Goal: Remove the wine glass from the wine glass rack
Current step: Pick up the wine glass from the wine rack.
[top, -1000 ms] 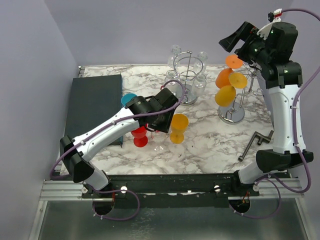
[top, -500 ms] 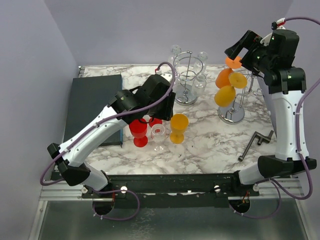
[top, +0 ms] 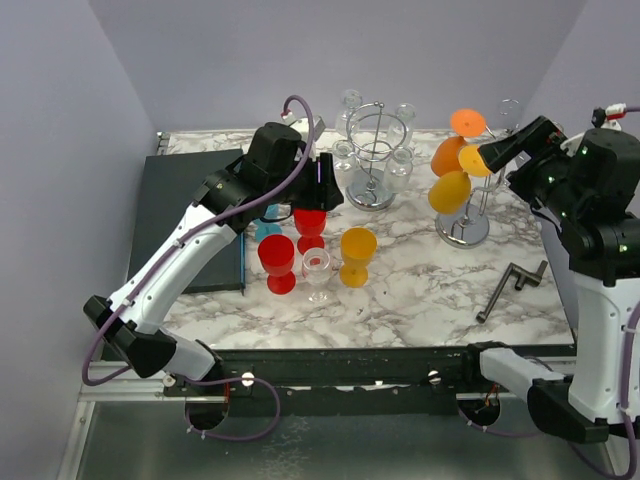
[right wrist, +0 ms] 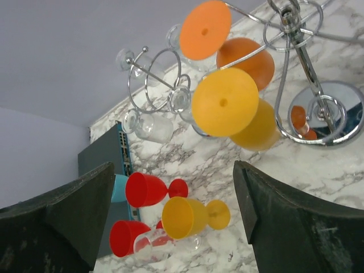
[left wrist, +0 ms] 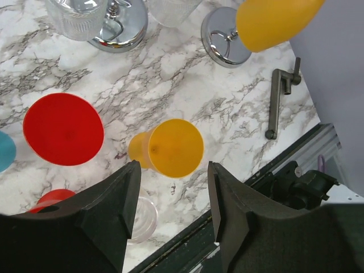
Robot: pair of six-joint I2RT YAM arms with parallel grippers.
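Mostly, the left arm (top: pixel 190 245) hides the blue wine glass (top: pixel 264 230).

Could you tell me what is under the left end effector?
Below the left end effector, an upright yellow glass and a red glass stand on the marble table. A clear glass and a second red glass are partly covered by one finger.

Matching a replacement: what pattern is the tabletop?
The tabletop is white marble with grey veins, clearest in left wrist view.

Right tool (top: pixel 497 152) near yellow glass (top: pixel 452 190) on rack (top: pixel 462 232); left tool (top: pixel 322 185) over red glass (top: pixel 310 222).
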